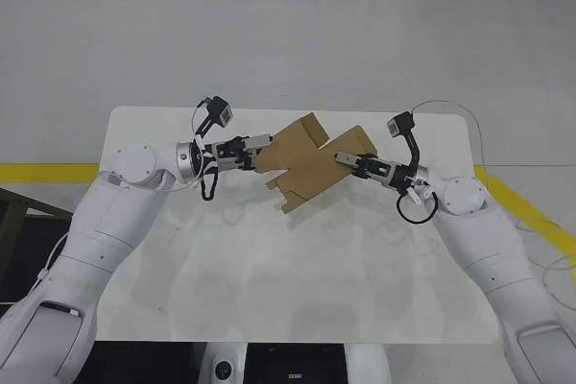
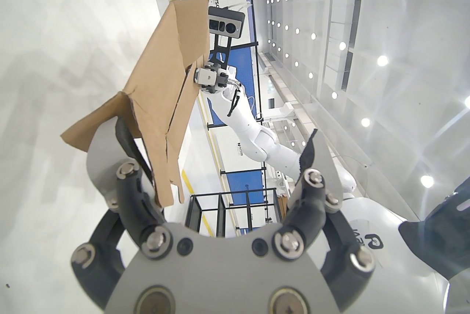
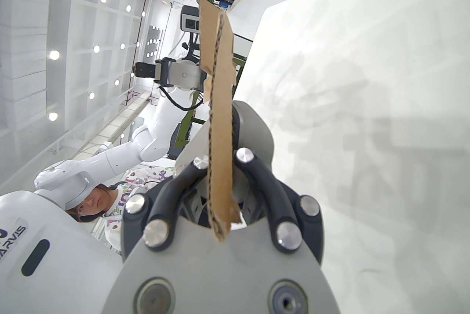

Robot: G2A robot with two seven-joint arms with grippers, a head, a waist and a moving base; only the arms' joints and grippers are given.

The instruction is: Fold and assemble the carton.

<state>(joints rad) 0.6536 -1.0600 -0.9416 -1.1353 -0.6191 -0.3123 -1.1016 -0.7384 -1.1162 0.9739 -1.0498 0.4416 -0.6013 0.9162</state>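
In right hand (image 1: 343, 158), carton (image 1: 302, 161) edge.

Matt corrugated cardboard carton (image 1: 307, 168)

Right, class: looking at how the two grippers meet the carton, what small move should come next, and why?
Probably close the left gripper on the near flap of the carton. Its fingers are spread wide, with one finger lying against that flap, while the right gripper is shut on the opposite edge. Folding likely needs both ends held.
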